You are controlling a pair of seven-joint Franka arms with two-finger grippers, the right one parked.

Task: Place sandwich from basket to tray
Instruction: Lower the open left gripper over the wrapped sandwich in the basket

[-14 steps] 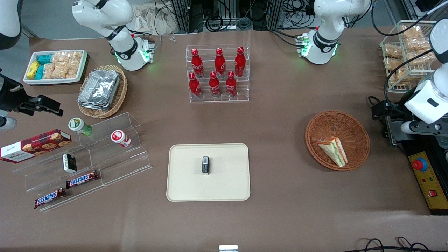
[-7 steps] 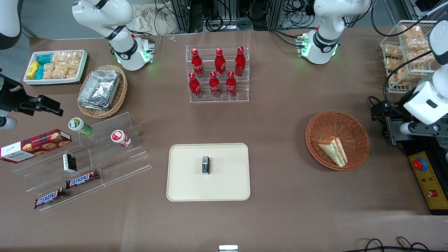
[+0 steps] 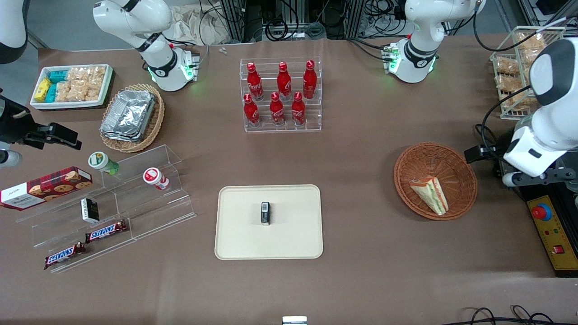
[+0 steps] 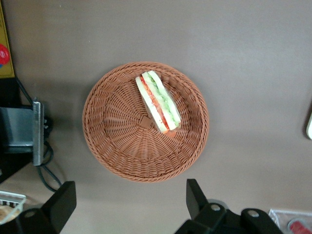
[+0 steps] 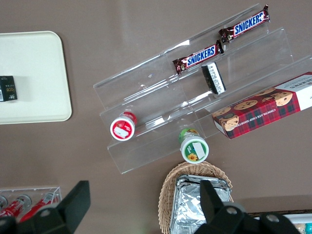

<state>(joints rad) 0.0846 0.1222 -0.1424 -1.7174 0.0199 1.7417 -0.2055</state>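
The sandwich (image 3: pixel 430 194) lies in the round orange-brown basket (image 3: pixel 422 159), in the part nearer the front camera; its red and green filling stripes show in the left wrist view (image 4: pixel 158 102), where the basket (image 4: pixel 117 146) is in full sight. My gripper (image 3: pixel 478 153) hangs above the table just outside the basket's rim, toward the working arm's end. It is open (image 4: pixel 127 204), with nothing between its black fingers (image 4: pixel 195 195). The cream tray (image 3: pixel 239 239) lies mid-table, well away from the basket toward the parked arm's end.
A small black box (image 3: pixel 265 213) stands on the tray. A rack of red bottles (image 3: pixel 281 95) is farther from the camera. A black unit (image 3: pixel 508 174) and a yellow control box (image 3: pixel 553 234) sit beside the basket. Clear shelves with snacks (image 3: pixel 108 212) lie toward the parked arm's end.
The left arm has lowered the gripper a little, beside the basket's rim. The sandwich, basket and tray have not moved.
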